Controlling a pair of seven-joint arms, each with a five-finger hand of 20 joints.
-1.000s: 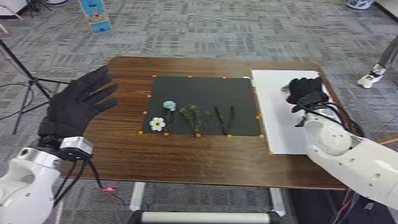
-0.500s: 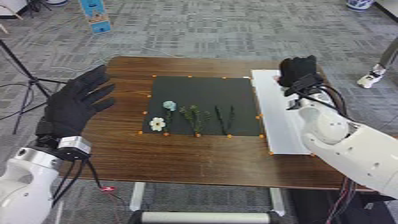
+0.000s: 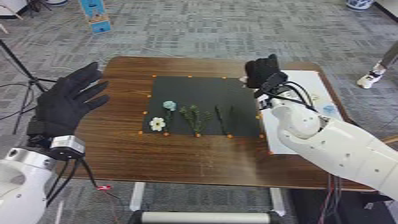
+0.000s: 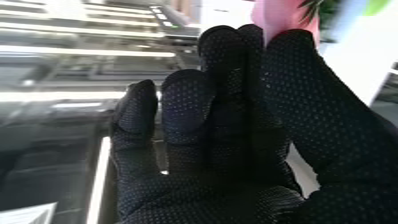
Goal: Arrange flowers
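My right hand (image 3: 264, 72) is above the edge between the dark mat (image 3: 200, 87) and the white sheet (image 3: 275, 135). In the right wrist view, the thumb and fingers of my right hand (image 4: 222, 130) pinch a pink flower (image 4: 282, 16) with some green at it; its far part is cut off. On the mat lie a white flower (image 3: 157, 124), a light blue flower (image 3: 169, 105), green sprigs (image 3: 196, 120) and dark stems (image 3: 219, 119). A small pale blue thing (image 3: 330, 109) rests on the sheet beside my right forearm. My left hand (image 3: 64, 102) stands open left of the table.
Small orange markers line the edges of the mat and sheet on the brown table (image 3: 178, 160). My right arm crosses the sheet and covers part of it. A black tripod (image 3: 34, 79) stands on the floor at the left.
My right hand has moved left from over the white sheet to the mat's right edge, with the pink flower, uncovering the pale blue thing. My left hand has shifted slightly left.
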